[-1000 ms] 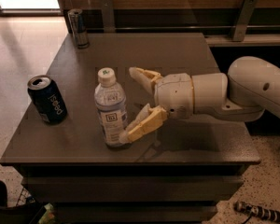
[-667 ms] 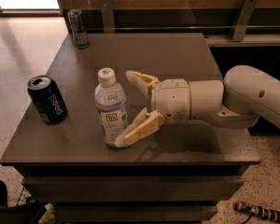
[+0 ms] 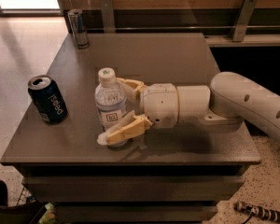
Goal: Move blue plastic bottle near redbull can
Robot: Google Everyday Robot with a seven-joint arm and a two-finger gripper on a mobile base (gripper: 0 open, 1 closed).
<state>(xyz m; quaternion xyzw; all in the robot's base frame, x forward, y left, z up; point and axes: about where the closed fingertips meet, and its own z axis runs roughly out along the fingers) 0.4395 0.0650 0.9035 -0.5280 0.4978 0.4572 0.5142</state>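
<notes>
The blue plastic bottle [image 3: 111, 107], clear with a white cap and a white-and-blue label, stands upright near the front middle of the dark table [image 3: 168, 55]. My gripper [image 3: 110, 110] reaches in from the right and is open, with one finger behind the bottle and one finger [image 3: 126, 130] in front of it, so the bottle stands between them. The redbull can [image 3: 78, 28], slim and silver-blue, stands upright at the table's far left corner, well away from the bottle.
A wider dark navy Pepsi can [image 3: 47, 99] stands near the table's left edge, left of the bottle. A wooden wall with a rail runs behind the table. A dark object [image 3: 256, 212] lies on the floor at the lower right.
My gripper has moved left, so its open fingers now straddle the bottle instead of standing just to its right. The bottle and both cans have not moved.
</notes>
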